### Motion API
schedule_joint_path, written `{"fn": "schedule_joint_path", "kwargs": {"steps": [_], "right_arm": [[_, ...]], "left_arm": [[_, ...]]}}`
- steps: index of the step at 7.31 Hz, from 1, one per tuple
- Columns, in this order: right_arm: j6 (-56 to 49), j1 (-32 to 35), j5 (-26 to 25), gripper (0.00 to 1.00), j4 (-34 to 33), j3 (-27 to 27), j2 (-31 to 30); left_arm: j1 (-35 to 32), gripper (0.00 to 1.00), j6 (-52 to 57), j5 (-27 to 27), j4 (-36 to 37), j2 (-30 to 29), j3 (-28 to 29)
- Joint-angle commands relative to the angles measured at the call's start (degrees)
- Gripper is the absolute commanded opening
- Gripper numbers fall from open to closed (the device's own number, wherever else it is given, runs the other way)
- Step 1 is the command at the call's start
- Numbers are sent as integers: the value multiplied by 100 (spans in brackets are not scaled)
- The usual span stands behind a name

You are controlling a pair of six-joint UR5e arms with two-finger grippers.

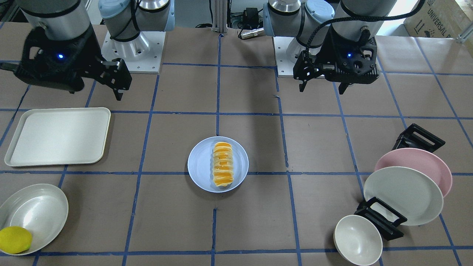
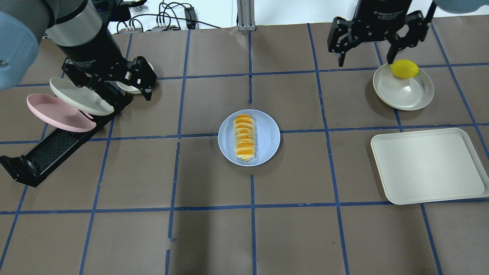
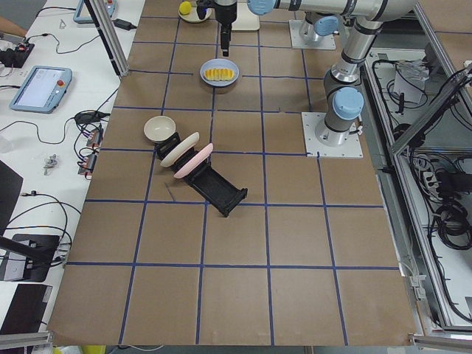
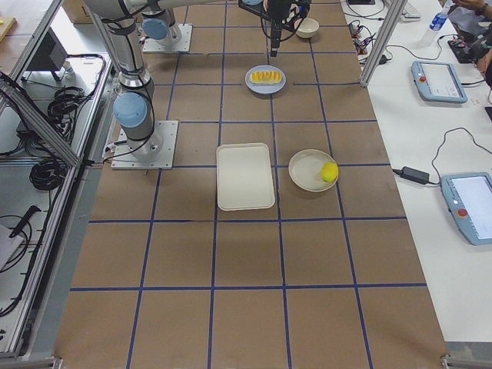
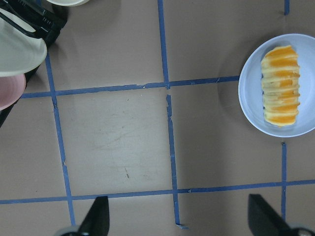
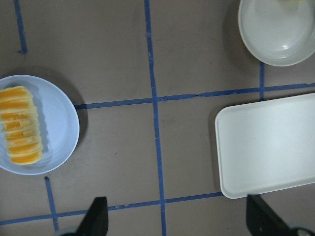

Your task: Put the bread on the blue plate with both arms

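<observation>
Bread [image 2: 244, 137] lying on blue plate [image 2: 269, 138], placement apparently complete; left arm [image 2: 88, 42] and right arm [image 2: 382, 15] well clear, jaws apart, empty.

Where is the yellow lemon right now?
In the overhead view, the lemon sits on the right side, on the far rim of the cream dish, just beyond the tray.

Left edge: bread [image 6: 19, 125] lying on blue plate [image 6: 61, 128], plate partly cropped. Cream tray [image 6: 268, 145] at right, white dish [image 6: 275, 32] top right, both well apart from the plate. At bottom, right gripper [image 6: 177, 219] with fingertips [image 6: 96, 216] spread wide above taped brown table [image 6: 197, 54].
</observation>
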Motion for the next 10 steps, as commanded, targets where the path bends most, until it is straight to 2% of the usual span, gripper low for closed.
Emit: {"fn": "schedule_joint_path", "kwargs": {"steps": [1, 2, 3, 5, 6, 8, 10], "right_arm": [[-19, -60, 94, 100, 7, 71, -306], [-28, -42, 296, 99, -1, 280, -508], [-28, -25, 298, 99, -219, 709, -736], [-19, -25, 255, 99, -1455, 2008, -1141], [-37, -33, 228, 100, -1565, 2292, -1213], [-28, -25, 315, 99, -1575, 2225, -1222], [-89, -42, 876, 98, -1583, 2032, -1161]], "left_arm": [[2, 100, 14, -5, -2, 11, -3], [2, 100, 22, -5, -2, 11, -3], [-7, 100, 23, -5, -2, 107, -134], [-7, 100, 58, 4, 7, 99, -92], [-7, 100, 66, 13, 7, 99, -109], [-7, 100, 67, 13, 7, 108, -126], [-34, 100, 23, -5, 7, 108, -48]]}}
